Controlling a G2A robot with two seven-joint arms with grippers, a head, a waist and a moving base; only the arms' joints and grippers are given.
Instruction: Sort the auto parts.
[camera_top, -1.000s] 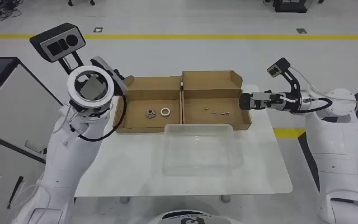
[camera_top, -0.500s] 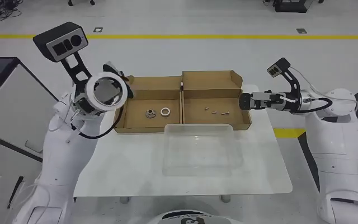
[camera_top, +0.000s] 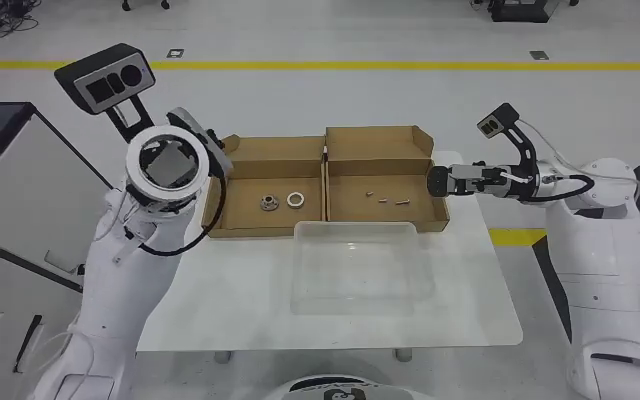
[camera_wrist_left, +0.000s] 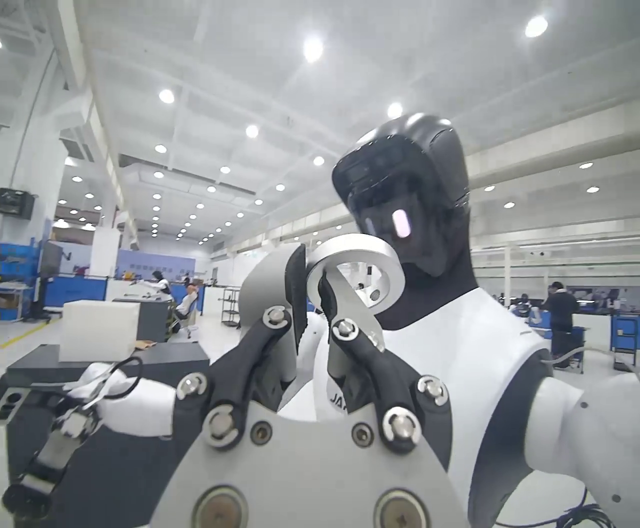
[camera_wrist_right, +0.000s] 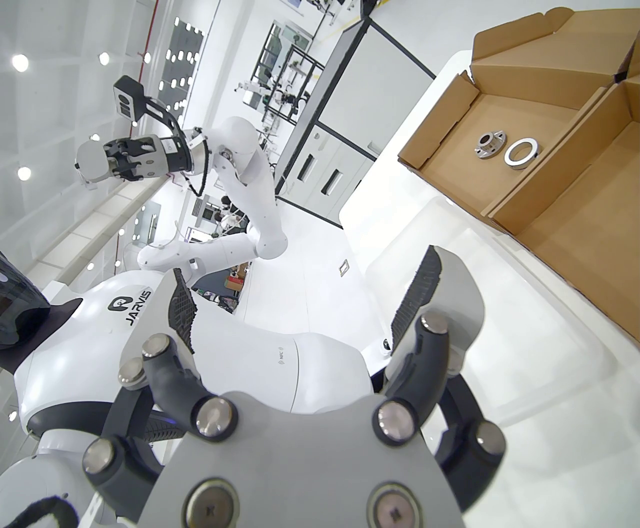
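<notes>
The left arm is swinging back out past the edge of the white surface (camera_top: 230, 300) after tipping in toward the boxes half a second ago. Its left end effector (camera_wrist_left: 311, 292) is clamping the rim of a silver metal ring (camera_wrist_left: 380, 260), held high and well clear of everything. That looks like an inspection wobble, so this ring is not yet sorted. The right end effector (camera_wrist_right: 305, 267) is staying put beside the right cardboard box (camera_top: 350, 205), fingers spread wide, gripping nothing. The clear tray (camera_top: 355, 270) is sitting just in front of both boxes. The left cardboard box (camera_top: 245, 210) is carrying a flanged hub (camera_top: 268, 202) and a flat ring (camera_top: 296, 199). The tiny fasteners (camera_top: 392, 199) are too small to identify, and the fingers are hiding part of the gripped rim.
</notes>
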